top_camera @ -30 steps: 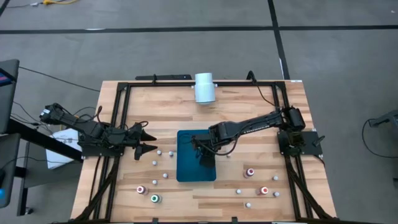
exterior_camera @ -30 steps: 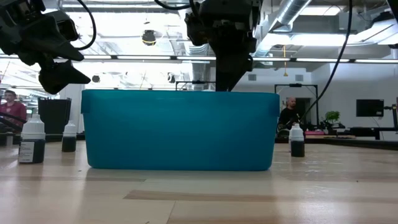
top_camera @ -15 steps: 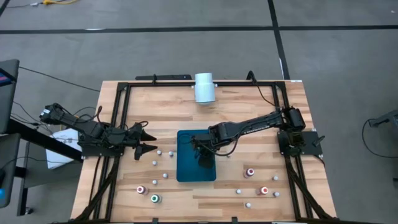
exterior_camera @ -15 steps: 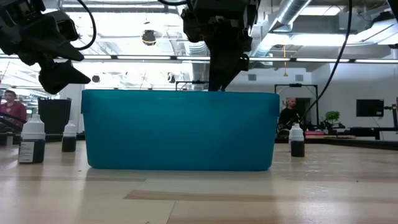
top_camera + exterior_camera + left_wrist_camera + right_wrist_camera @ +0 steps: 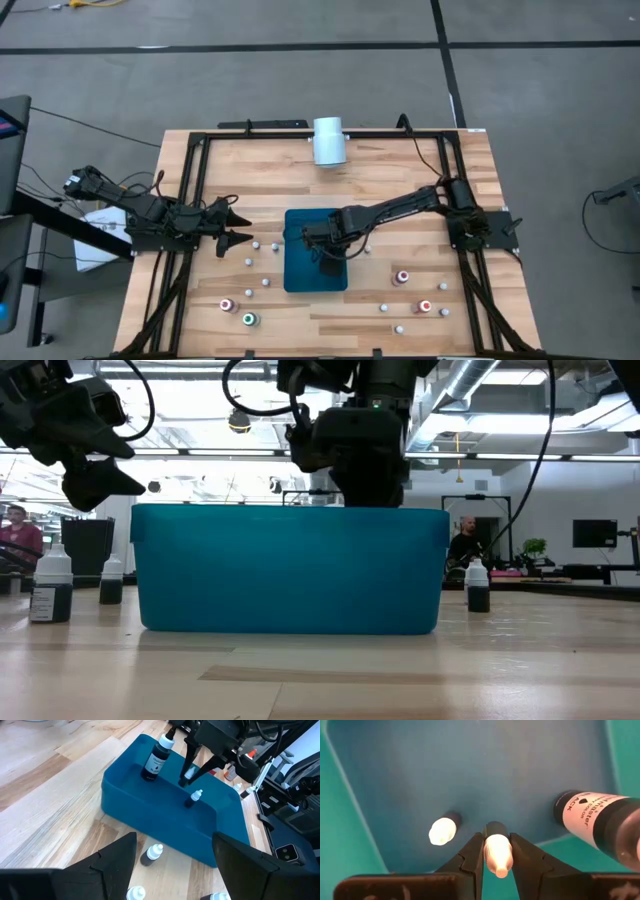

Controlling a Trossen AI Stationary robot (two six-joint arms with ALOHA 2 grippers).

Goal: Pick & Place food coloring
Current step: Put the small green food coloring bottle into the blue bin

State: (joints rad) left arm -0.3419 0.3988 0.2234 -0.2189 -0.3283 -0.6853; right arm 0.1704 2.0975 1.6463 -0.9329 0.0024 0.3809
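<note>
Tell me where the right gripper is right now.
The right gripper is down inside the teal tray at mid-table, shut on a small white-capped bottle, between another small bottle and a larger black-labelled one.

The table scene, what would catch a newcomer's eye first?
The teal tray at the table's middle, with the right gripper reaching into it, shut on a small white-capped bottle. Two more bottles already stand inside, a small one and a taller black-labelled one. The left gripper waits open by the table's left edge.
</note>
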